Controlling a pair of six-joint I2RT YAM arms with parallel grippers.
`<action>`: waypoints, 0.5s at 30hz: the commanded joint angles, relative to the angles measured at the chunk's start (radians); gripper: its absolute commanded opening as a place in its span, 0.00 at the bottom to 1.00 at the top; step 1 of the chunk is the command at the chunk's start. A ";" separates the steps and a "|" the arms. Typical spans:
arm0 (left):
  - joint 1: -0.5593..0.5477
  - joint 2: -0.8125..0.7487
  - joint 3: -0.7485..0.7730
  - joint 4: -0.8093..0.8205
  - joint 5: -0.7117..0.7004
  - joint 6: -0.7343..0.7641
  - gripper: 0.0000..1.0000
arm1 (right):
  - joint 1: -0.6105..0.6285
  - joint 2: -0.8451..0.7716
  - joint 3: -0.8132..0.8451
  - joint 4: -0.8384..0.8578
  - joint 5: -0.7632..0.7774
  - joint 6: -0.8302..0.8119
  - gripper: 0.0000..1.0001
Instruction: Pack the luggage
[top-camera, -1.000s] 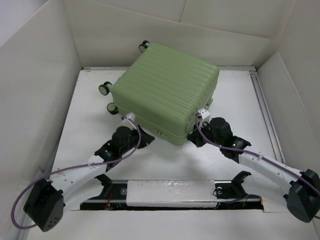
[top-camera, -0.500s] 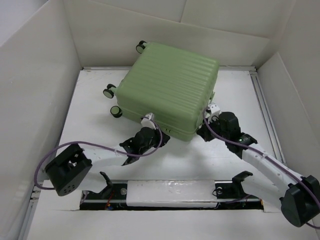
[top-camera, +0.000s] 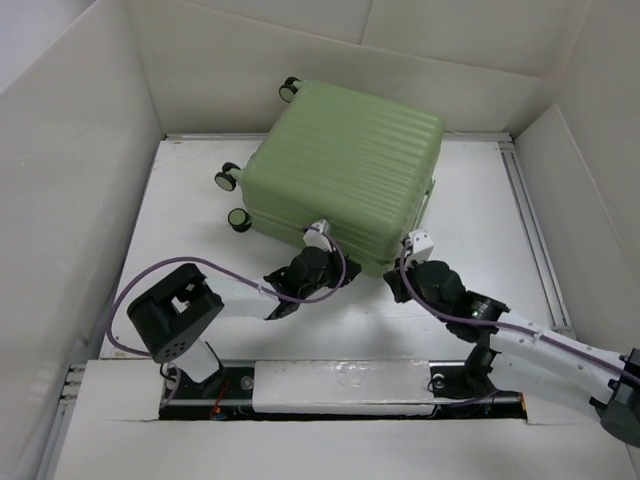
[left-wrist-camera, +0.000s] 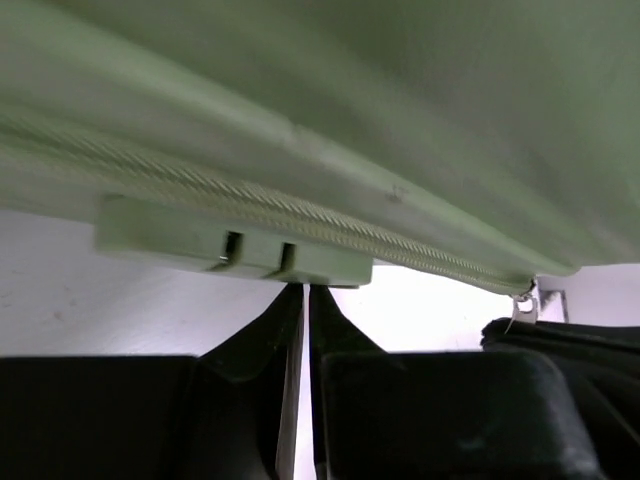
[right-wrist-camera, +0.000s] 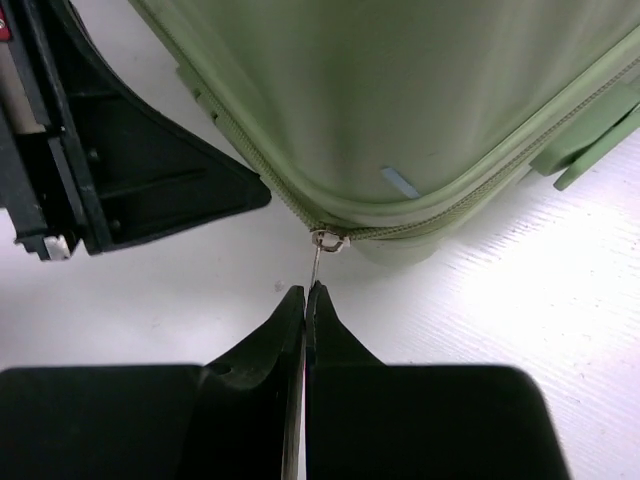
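The luggage (top-camera: 345, 165) is a pale green ribbed suitcase lying closed on the white table, its wheels (top-camera: 228, 178) pointing left. My right gripper (top-camera: 397, 275) is at its near right corner. In the right wrist view it (right-wrist-camera: 305, 292) is shut on the thin metal zipper pull (right-wrist-camera: 316, 262), which hangs from the slider at the corner of the luggage (right-wrist-camera: 400, 100). My left gripper (top-camera: 340, 262) is at the near side. In the left wrist view it (left-wrist-camera: 305, 292) is shut on nothing, its tips just under the green lock block (left-wrist-camera: 235, 252) below the zipper line.
White walls box in the table on the left, back and right. A metal rail (top-camera: 530, 230) runs along the right side. A dark slot with a white bar (top-camera: 340, 385) lies at the near edge between the arm bases. The left arm's elbow (top-camera: 175, 315) is folded in close to its base.
The luggage has shifted a little right and away. My left gripper slid right along its near side as the elbow folded in. My right gripper drew nearer, still holding the zipper pull.
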 joint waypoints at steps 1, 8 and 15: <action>0.027 0.056 0.102 0.146 0.032 -0.027 0.02 | 0.190 0.013 0.071 0.144 -0.148 0.120 0.00; 0.027 0.045 0.045 0.213 0.076 -0.037 0.02 | 0.216 0.268 0.247 0.125 0.106 0.175 0.00; 0.059 -0.142 -0.074 0.141 0.053 -0.006 0.40 | 0.225 0.341 0.250 0.222 0.252 0.321 0.03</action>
